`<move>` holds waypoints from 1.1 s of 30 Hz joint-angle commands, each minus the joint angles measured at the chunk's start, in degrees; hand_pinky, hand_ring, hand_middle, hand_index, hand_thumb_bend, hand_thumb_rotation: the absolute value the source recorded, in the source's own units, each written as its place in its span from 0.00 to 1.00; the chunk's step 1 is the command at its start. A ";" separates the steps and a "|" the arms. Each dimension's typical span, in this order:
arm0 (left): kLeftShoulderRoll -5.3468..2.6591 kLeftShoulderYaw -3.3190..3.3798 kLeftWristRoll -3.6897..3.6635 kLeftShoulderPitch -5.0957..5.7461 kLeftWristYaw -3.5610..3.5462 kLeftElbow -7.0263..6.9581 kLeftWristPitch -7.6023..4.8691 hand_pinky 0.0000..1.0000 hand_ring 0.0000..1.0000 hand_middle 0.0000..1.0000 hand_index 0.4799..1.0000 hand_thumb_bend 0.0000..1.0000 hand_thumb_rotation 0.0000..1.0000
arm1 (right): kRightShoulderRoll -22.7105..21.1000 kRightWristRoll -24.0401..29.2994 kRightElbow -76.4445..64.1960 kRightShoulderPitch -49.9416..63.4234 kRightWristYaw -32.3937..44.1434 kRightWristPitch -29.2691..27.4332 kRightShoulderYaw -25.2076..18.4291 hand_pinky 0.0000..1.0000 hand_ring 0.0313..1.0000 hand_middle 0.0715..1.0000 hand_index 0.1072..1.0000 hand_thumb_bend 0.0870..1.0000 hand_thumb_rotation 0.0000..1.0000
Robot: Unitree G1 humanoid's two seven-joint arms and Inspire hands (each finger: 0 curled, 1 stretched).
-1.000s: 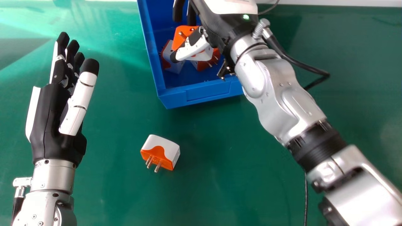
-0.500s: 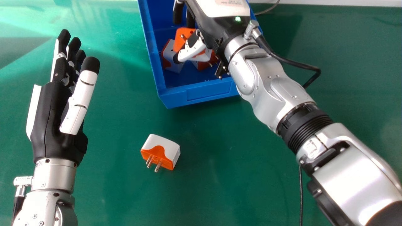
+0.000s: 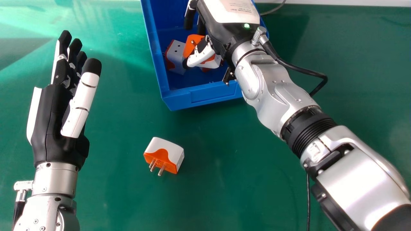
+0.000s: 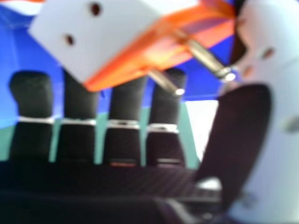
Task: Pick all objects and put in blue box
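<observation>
Orange-and-white plug adapter (image 3: 163,157) is on the tabletop (image 3: 205,186), lying on its side near side of the blue box (image 3: 212,91), well apart from both hands, pins toward the robot. That one's outstanding. Right hand (image 3: 224,32) is in over the box. Its fingers (image 4: 124,102) are straight and side by side, not wrapped on anything. A pinned adapter (image 3: 192,43) sits in the space between them and the thumb; can't tell if the thumb touches it. A second adapter (image 3: 176,53) is in the box just beside it. Overlap hides the full count in there. Left hand (image 3: 51,118) is idle at the left of the head view, fingers extended, thumb apart from them.

My read: drop-off in hand, last pick to go.

Risks:
- Pins could hook the thumb as the hand lifts, dragging the pinned adapter up or out.
- Sideways exit could catch the box wall and shift the box, or knock its contents about. Go straight up first.
- Cable (image 3: 298,72) bows out beside the right wrist; could snag on the rim.
- Next grasp: pins and slanted faces may make the adapter roll or skid if the fingers close off-centre.
</observation>
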 commanded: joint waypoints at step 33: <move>-0.89 -0.52 1.60 0.21 2.61 -3.46 -0.25 1.00 1.00 0.98 0.91 0.64 0.68 | -0.88 -0.22 -1.04 -2.61 2.96 4.95 4.79 0.30 0.36 0.42 0.44 0.46 0.08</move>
